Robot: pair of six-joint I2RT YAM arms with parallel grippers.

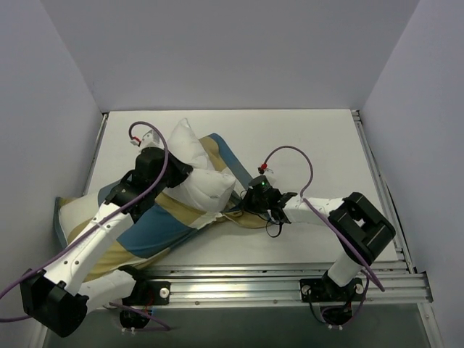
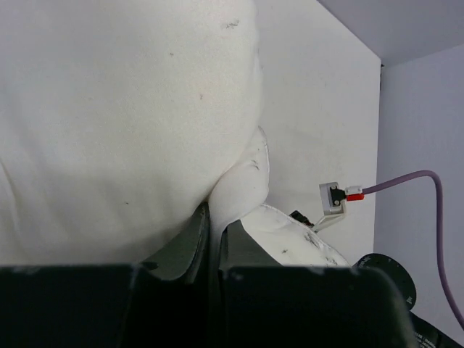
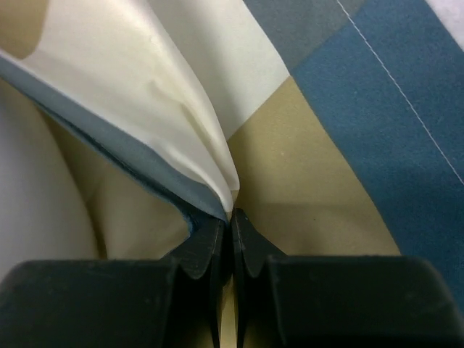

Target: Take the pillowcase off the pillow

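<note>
A white table [image 1: 304, 138] fills the middle of the overhead view, and walls are seen on three sides of it.

The pillowcase [image 1: 156, 232], checked in blue, tan and cream, is spread over the left and lower centre of that view. Its lower left part hangs past the table's left edge, and its open end is turned towards the centre. In the right wrist view the pillowcase [image 3: 377, 109] is shown close up, with a blue block at the upper right, a tan block below it and a cream fold at the upper left.

The pillow [image 1: 206, 187], plain white and plump, is partly drawn out of the pillowcase. Its bare end is raised towards the upper left of the table, while the rest is hidden inside the cloth. In the left wrist view the pillow [image 2: 109, 123] takes up most of the frame's left side.

The left gripper [image 1: 180, 174] is set against the bare end of the pillow. The left gripper [image 2: 214, 217] is clamped tight on a pinched fold of the white fabric.

The right gripper [image 1: 243, 204] is placed at the pillowcase's open edge, just right of the pillow. The right gripper [image 3: 230, 217] is clenched on the cream and blue hem.

A purple cable [image 1: 290, 148] is looped above the right wrist.
</note>
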